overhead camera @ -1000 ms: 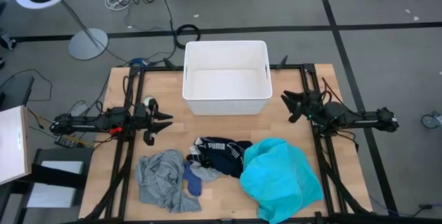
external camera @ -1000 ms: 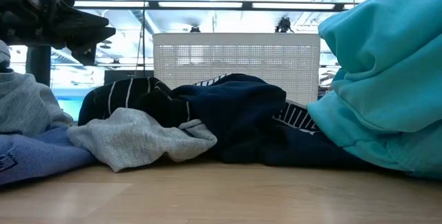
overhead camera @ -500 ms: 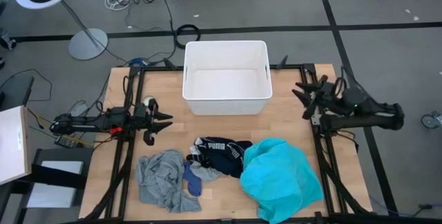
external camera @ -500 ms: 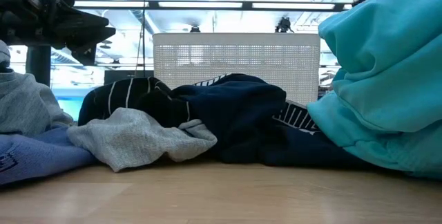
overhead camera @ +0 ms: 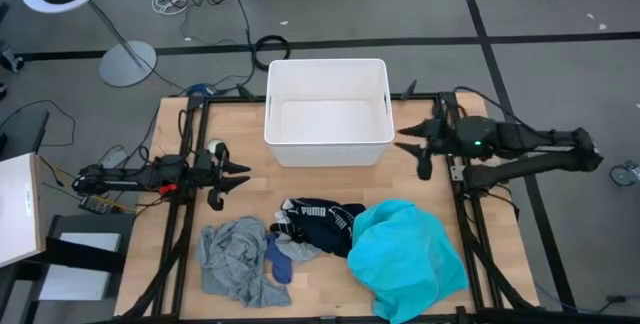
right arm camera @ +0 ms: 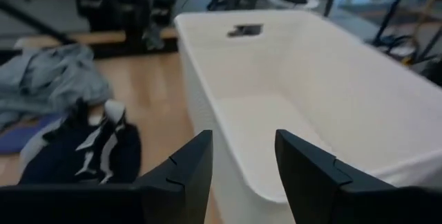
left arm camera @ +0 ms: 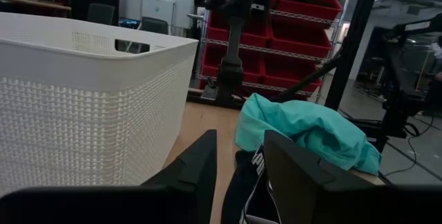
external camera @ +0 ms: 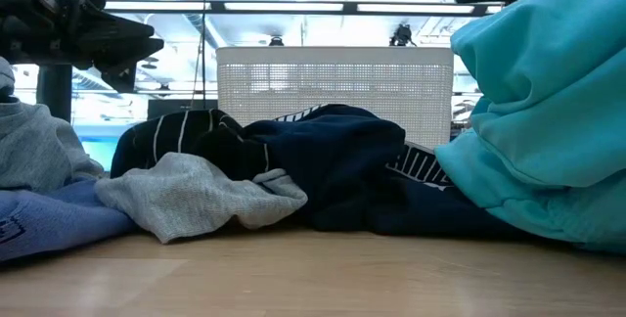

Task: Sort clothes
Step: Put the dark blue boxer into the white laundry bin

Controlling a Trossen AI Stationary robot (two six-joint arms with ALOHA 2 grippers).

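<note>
Right gripper [overhead camera: 412, 151] unclenched, empty, frame right beside white bin [overhead camera: 327, 66]; we judge approach step, next descend onto turquoise garment [overhead camera: 408, 256].

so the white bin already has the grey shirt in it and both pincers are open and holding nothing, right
Not quite. The white bin has nothing in it, as the high view shows. The grey shirt lies on the table near its front left corner, beside the other clothes. The rest holds: the left pincer and right pincer are both open and holding nothing.
</note>
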